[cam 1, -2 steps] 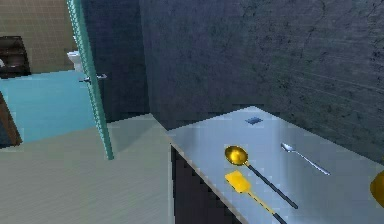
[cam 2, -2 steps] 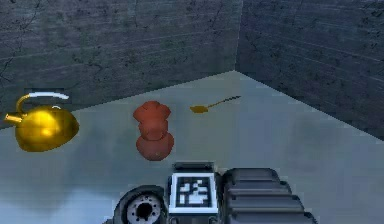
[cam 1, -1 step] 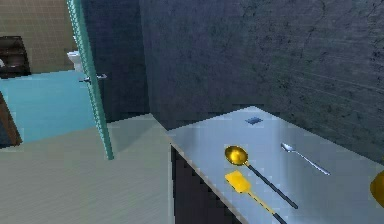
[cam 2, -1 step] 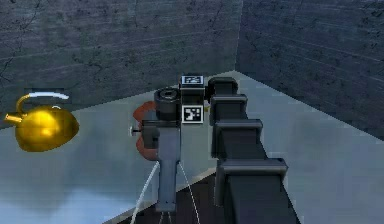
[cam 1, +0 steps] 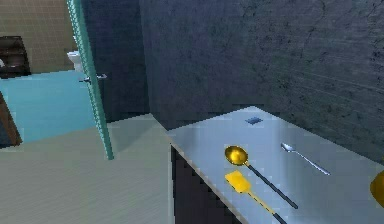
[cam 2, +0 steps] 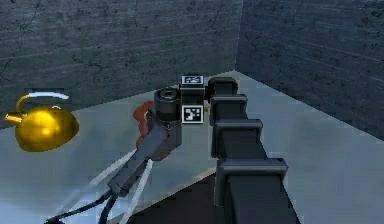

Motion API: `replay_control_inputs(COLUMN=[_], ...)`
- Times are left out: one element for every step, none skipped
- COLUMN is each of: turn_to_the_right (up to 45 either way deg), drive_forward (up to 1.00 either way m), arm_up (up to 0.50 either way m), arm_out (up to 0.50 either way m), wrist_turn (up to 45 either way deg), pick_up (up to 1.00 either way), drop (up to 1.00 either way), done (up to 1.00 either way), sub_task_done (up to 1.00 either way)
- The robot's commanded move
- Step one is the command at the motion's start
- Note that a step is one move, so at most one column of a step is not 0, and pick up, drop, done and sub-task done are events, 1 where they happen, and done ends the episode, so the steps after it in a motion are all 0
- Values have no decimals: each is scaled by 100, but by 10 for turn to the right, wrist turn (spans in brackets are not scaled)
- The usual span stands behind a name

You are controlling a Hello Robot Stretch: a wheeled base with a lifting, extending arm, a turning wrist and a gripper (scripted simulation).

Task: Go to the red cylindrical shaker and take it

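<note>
Grey surface [cam 2: 300, 125] meets dark walls. Red shaker [cam 2: 140, 113], mostly hidden, sits on it just beside the pincer [cam 2: 138, 168], near a gold kettle [cam 2: 42, 125]. Cannot tell whether the pincer holds anything. Shaker likely light, rigid, smooth, tippy; grip mid-body, across the cylinder.

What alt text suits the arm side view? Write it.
The robot's dark arm reaches over a grey countertop, its gripper at a small red object; whether it holds anything cannot be told. A gold kettle sits at left.
</note>
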Motion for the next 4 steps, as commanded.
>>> replay_control_inputs(turn_to_the_right=[0,0,0,0], drive_forward=[0,0,0,0], arm_up=[0,0,0,0], arm_out=[0,0,0,0], wrist_turn=[450,450,180,0], pick_up=[0,0,0,100], drop=[0,0,0,0], done=[0,0,0,0], sub_task_done=[0,0,0,0])
